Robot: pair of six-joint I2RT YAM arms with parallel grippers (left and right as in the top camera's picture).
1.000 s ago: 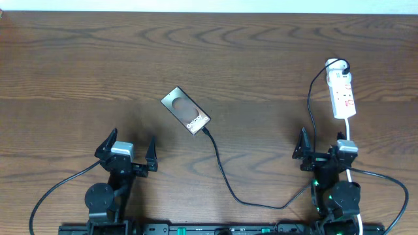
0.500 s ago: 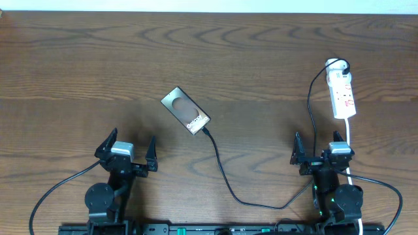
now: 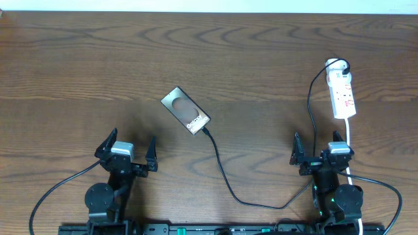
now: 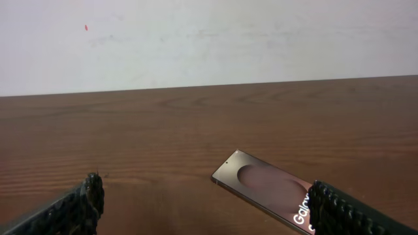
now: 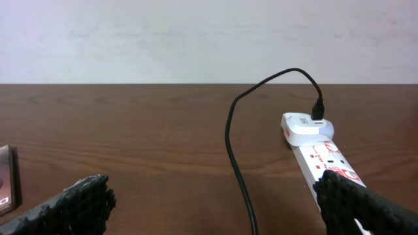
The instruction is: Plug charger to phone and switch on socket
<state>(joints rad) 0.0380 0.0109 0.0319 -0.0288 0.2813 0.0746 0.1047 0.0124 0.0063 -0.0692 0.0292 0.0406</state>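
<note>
Left pincer (image 3: 132, 138) is spread wide with nothing between its black textured fingers (image 4: 78, 209), and the right pincer (image 3: 318, 143) is the same, wide apart and bare. Both are held well above the near edge of the brown wooden table (image 3: 261, 39), well apart from each other.

The small flat dark grey-brown glossy phone (image 3: 186, 111) lies at an angle near the middle of the table, beyond the left pincer and a bit off to its right. It shows a dark oval reflection, with the white "Galaxy" strip on the end nearer the arms.

The long thin black charger cable (image 3: 222, 173) meets that labelled end with its small plug tip (image 3: 204, 129). It's touching, but I can't tell if it's seated all the way. From there it loops toward the near edge, swings past the right arm and climbs to the far end of the narrow white power strip with red markings (image 3: 343, 91). The strip lies just beyond the right pincer, white cord (image 3: 349, 140) trailing back toward it.
</note>
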